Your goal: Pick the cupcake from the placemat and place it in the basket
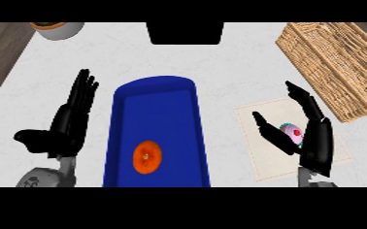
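My right robot hand [315,143] is released, thumb and fingers either side of the cupcake [293,133] on the placemat [264,166], so I'd close evenly around its base before lifting toward the basket [326,58].

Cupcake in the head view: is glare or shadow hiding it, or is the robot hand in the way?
Head view: the light is even, with no glare or heavy shadow on the placemat. Head view: the right robot hand covers part of the cupcake; its pink top shows between thumb and fingers.
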Robot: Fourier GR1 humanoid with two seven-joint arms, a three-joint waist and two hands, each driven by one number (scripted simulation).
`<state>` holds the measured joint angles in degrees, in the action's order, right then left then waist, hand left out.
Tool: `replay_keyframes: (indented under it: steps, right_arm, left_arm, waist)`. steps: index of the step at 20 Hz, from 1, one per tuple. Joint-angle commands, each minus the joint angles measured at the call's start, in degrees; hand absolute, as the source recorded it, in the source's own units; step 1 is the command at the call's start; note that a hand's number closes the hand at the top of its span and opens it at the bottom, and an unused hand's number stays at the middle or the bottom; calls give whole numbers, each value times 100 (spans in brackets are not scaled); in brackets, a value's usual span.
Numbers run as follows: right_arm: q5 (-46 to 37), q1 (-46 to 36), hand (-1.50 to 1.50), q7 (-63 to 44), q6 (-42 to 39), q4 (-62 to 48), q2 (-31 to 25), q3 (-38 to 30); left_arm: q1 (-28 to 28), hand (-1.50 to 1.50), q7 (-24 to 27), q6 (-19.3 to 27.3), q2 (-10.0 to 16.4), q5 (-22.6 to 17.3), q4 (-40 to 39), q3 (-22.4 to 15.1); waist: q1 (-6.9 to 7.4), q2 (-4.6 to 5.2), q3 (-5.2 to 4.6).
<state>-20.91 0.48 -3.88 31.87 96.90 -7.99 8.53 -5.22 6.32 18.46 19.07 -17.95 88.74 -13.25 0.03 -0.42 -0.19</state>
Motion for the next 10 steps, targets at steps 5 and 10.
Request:
replay_keyframes:
  steps: [5, 10]
  right_arm:
    - [-2516, 585, -150, -2435, 618, -93, -470, -645]
    - [-3104, 804, -150, -3939, -1129, 588, -1069, -632]
  left_arm:
    - [241, 0, -24, 215, -66, 77, 187, -5]
    - [286, 0, -37, 243, -75, 135, 245, -61]
  waist:
    - [-153, 9, -68]
    - [-195, -9, -87]
